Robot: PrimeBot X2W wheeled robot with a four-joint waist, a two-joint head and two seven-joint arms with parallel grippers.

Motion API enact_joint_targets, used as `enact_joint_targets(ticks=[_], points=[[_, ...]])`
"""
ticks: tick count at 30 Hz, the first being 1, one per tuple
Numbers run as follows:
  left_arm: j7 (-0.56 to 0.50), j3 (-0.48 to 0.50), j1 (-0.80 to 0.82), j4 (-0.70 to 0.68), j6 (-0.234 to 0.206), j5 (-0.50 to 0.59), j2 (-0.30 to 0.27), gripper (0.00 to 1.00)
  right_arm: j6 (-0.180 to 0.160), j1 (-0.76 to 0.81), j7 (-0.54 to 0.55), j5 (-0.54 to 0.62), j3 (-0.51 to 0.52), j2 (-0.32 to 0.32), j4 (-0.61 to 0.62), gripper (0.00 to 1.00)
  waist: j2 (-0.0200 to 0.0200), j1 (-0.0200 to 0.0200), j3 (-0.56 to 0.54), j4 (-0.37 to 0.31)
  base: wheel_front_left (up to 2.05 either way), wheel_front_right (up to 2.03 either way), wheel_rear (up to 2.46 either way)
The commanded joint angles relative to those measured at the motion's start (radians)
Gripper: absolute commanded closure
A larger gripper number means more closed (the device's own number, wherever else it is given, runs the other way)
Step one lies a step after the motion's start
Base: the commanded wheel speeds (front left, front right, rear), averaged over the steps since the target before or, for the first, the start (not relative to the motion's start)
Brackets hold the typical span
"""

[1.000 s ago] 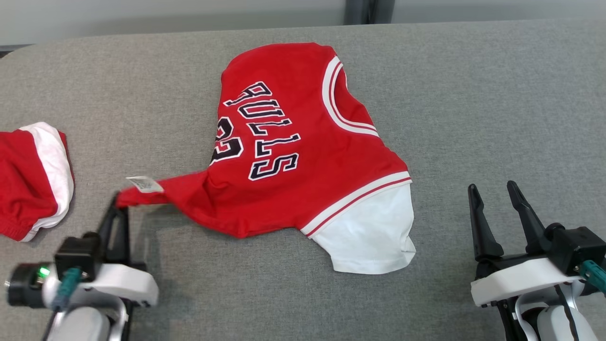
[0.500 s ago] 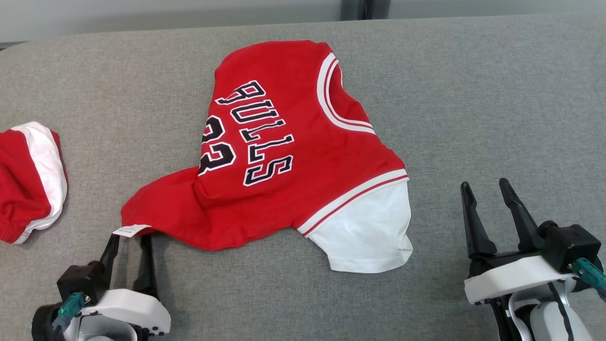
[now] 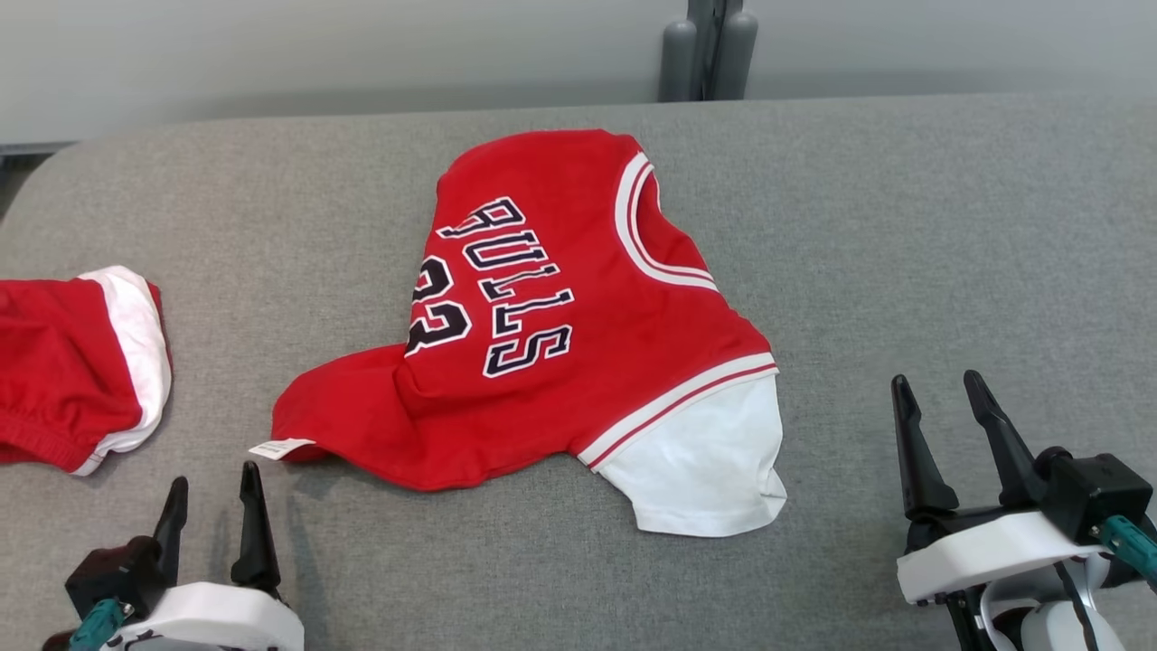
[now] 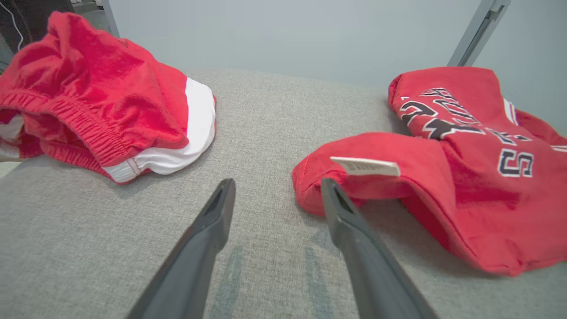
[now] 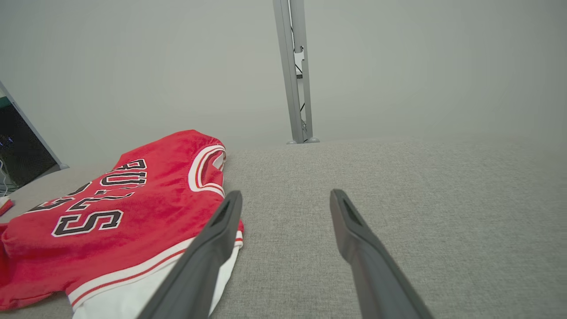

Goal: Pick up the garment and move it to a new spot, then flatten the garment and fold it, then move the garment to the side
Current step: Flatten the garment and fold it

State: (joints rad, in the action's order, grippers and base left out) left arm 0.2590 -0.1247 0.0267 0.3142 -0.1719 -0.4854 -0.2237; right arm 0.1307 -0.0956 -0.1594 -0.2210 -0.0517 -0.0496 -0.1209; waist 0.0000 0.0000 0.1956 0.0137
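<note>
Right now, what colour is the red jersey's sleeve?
The short fabric sleeve is plain white, best in head view.

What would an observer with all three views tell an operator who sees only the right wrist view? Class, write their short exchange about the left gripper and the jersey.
Operator: Is the left gripper gripping the jersey?
Observer: No. The left gripper is open and empty, close to a corner of the jersey.
Operator: What lies to the left of the jersey?
Observer: A second red and white garment, apart from it on the grey surface.
</note>
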Motion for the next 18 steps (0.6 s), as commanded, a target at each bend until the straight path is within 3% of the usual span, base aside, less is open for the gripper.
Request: enact_joint_targets(ticks=[1,7,18], points=[[0.006,0.012,-0.009,-0.037,0.003,-0.002,0.004,0.00,0.000,0.013,-0.001,-0.003,0.006,-0.004,0.004,0.00,0.0000,0.0000,-0.024,0.005,0.00,0.00,0.00],[0.006,0.009,-0.026,-0.146,0.003,0.019,0.014,0.00,0.000,0.035,0.007,-0.006,0.009,-0.004,0.011,0.00,0.0000,0.0000,-0.057,0.004,0.00,0.00,0.00],[-0.027,-0.029,-0.052,-0.210,-0.021,0.052,0.005,0.00,0.000,0.055,0.023,0.004,-0.001,-0.004,0.017,0.00,0.0000,0.0000,-0.072,0.003,0.00,0.00,0.00]])
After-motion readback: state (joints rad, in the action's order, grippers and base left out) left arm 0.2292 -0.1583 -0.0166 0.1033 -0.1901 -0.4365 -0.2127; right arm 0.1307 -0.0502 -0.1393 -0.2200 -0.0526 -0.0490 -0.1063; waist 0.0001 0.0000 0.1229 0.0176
